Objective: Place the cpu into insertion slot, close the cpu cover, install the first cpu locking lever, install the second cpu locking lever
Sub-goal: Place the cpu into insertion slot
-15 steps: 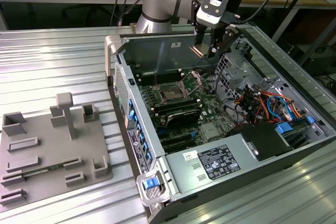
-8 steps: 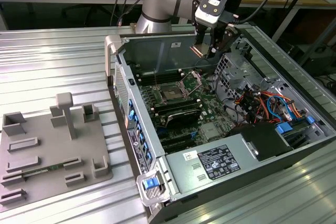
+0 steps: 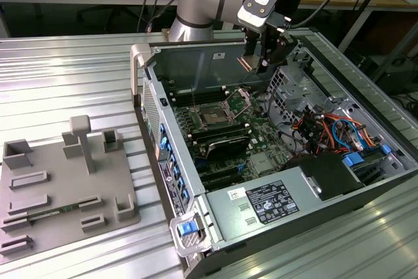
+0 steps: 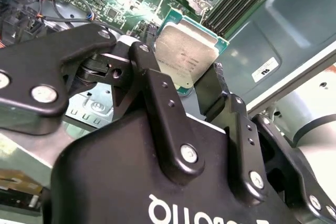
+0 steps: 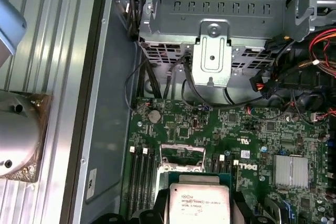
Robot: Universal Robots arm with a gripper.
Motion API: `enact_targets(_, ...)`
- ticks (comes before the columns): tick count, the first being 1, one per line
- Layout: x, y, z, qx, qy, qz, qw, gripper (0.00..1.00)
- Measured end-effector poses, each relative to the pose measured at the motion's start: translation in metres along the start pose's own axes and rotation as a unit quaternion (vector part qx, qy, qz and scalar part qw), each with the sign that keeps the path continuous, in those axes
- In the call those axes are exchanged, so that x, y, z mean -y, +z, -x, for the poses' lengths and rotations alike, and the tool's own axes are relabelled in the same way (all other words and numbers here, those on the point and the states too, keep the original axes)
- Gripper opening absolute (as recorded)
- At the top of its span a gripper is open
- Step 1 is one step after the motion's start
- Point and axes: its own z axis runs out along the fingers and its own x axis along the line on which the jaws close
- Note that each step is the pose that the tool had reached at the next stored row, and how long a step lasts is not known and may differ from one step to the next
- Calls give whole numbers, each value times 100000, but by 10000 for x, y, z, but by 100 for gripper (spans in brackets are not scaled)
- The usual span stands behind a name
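Observation:
My gripper (image 3: pixel 263 63) hangs over the far side of the open computer case, shut on the cpu (image 4: pixel 184 56), a flat square chip with a silvery metal top. In both wrist views the black fingers (image 4: pixel 152 77) press on two opposite edges of the cpu (image 5: pixel 198 203). The chip sits in the air above the green board, apart from it. The insertion slot (image 3: pixel 212 117), a dark-centred socket with a silver rim, lies on the board below and toward the exterior view's left of the gripper. The cpu cover (image 3: pixel 241 99), a thin silver frame, stands raised beside the slot.
The case wall (image 3: pixel 196 63) rises close behind the gripper. Black memory slots (image 3: pixel 219 142) flank the socket. Orange and blue cables (image 3: pixel 330 129) and a drive cage (image 5: pixel 212 61) fill the exterior view's right side. A grey fixture plate (image 3: pixel 65 187) lies on the ribbed table.

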Motion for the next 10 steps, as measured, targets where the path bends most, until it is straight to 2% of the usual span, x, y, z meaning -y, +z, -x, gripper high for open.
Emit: enact_targets(10,0,0,0,57,642,15,99998,55)
